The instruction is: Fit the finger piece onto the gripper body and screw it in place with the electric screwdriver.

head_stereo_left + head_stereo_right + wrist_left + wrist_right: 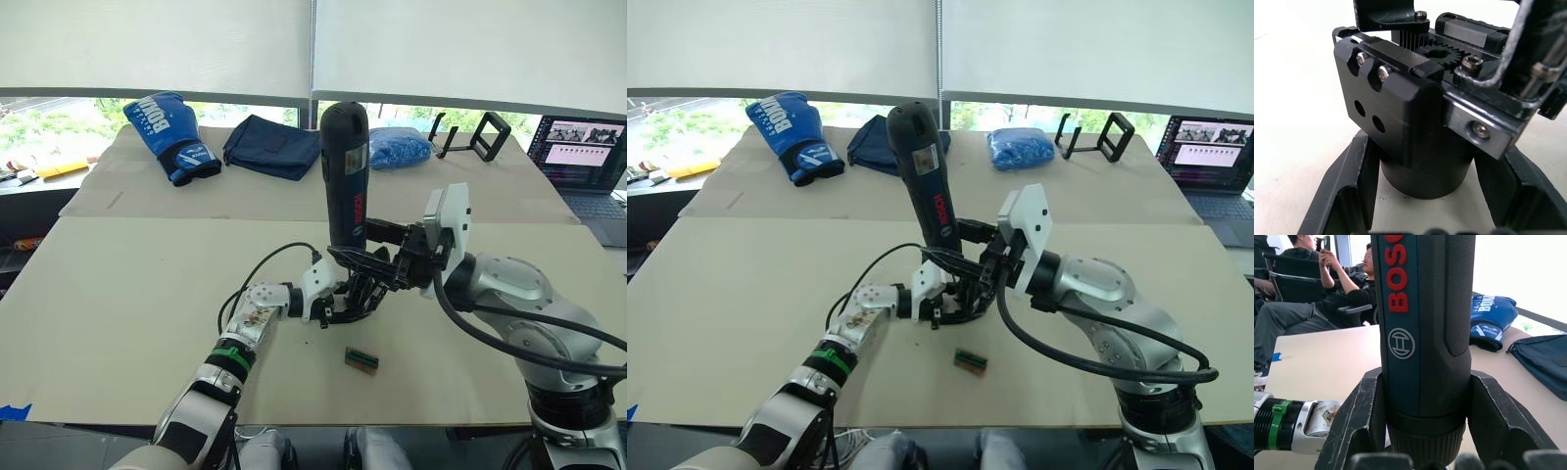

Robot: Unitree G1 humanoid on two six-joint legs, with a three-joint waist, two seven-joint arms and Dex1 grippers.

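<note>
Left gripper (345, 304): your left arm reaches in low over the table (118, 294), its two fingers (1347, 196) standing on either side of the round base of the gripper body (1420, 127). They look closed on it, which steadies it against the push and twist of the driver.
Gripper body: it stands upright on its base near the middle of the table, screw holes and small gear facing up, so the bit can come straight down.
Finger piece: I can't pick it out for certain. A black block with two screw heads sits on top of the body in the left wrist view, but you can't tell from here whether that is it.
Screwdriver (345, 176): it stands nearly upright, bit end down among the dark parts of the body, so my guess is you are driving or lining up a screw. The tip itself is hidden.
Right gripper (1420, 431): its fingers clamp the lower barrel of the screwdriver from both sides, keeping the tool stiff and vertical.
Small block (361, 359): it lies just in front of the work, apart from both arms. Mind it if you pull back toward yourself.
Room and edges: the table is bare to the left and right of the work. The front edge is near, while the boxing glove (171, 135), dark cloth (269, 145) and laptop (586, 157) lie well apart.
</note>
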